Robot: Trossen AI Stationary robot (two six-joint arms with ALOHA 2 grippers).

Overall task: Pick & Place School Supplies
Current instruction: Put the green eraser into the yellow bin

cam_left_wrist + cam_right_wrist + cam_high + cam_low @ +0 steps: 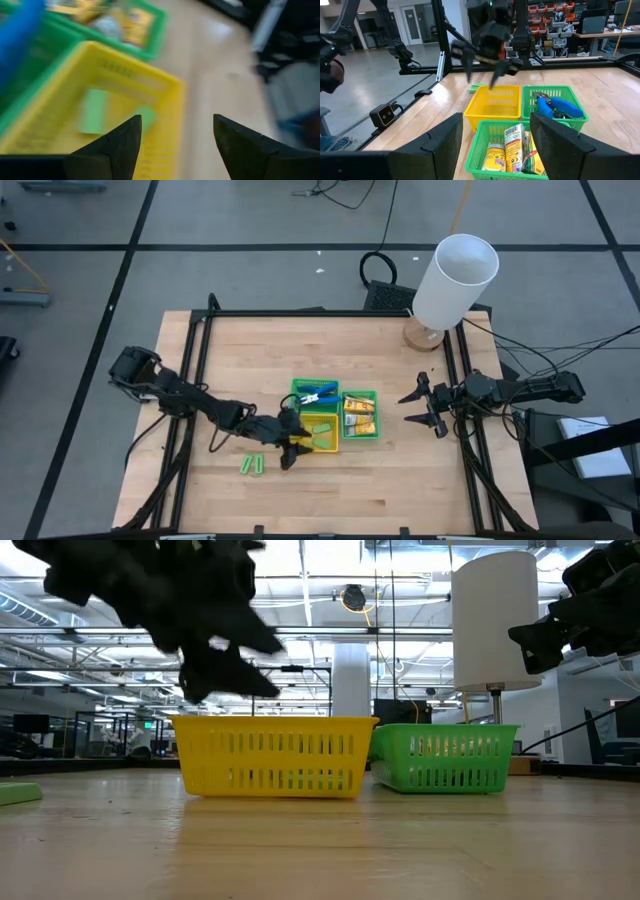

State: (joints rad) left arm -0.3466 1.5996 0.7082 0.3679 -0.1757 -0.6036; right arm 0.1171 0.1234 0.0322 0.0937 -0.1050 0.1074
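My left gripper [293, 448] [177, 145] is open and holds nothing. It hovers over the near left corner of the yellow tray [322, 432]. Two light-green sticks [92, 110] lie inside that tray, and two more [252, 465] lie on the table left of it. Blue-handled pliers [320, 392] [555, 106] lie in the green tray behind the yellow one. Yellow-orange packets [360, 415] [512, 142] fill the green tray to the right. My right gripper [412, 408] [495, 145] is open and waits right of the trays.
A big white cylinder [455, 280] stands on a wooden base at the table's far right corner. A dark frame [300, 313] runs around the table's edges. Bare wood [380, 490] lies near the front edge, in front of the trays.
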